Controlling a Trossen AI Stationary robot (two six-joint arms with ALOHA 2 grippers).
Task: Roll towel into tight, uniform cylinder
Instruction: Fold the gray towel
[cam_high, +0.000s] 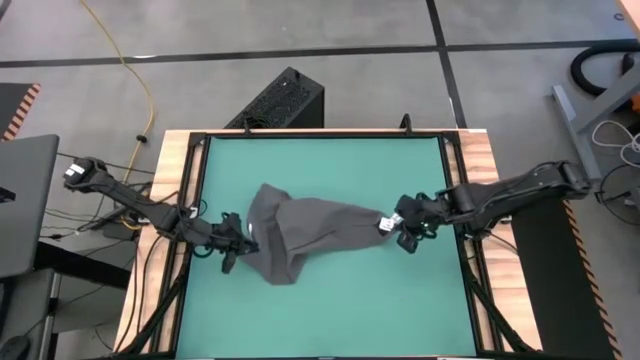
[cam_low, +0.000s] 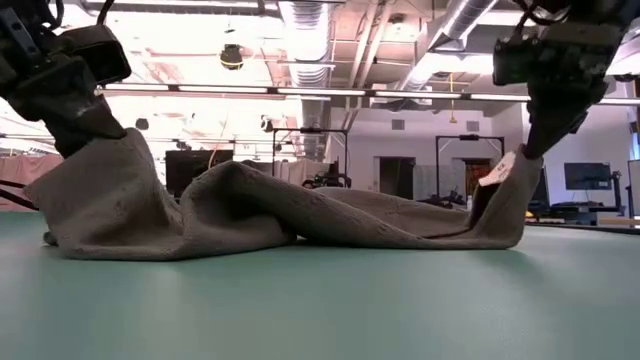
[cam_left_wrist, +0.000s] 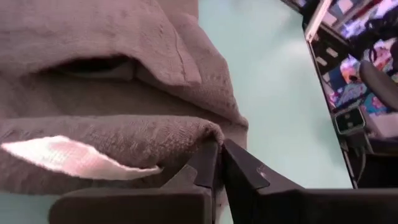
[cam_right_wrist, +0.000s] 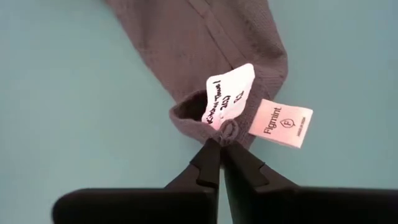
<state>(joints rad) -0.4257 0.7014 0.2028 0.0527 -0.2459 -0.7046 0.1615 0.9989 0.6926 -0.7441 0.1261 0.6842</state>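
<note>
Across the green tabletop (cam_high: 320, 310) the towel (cam_high: 310, 232) sags between the left hand (cam_high: 240, 240) and right hand (cam_high: 395, 228), each pinched on an end; its tag (cam_right_wrist: 283, 122) reads "Figmint".

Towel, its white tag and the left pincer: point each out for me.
towel (cam_high: 300, 232), high view, middle of the bunched grey cloth.
white tag (cam_right_wrist: 281, 122), right wrist view, centre of the printed label.
left pincer (cam_left_wrist: 221, 149), left wrist view, between its tips at the cloth edge.
</note>
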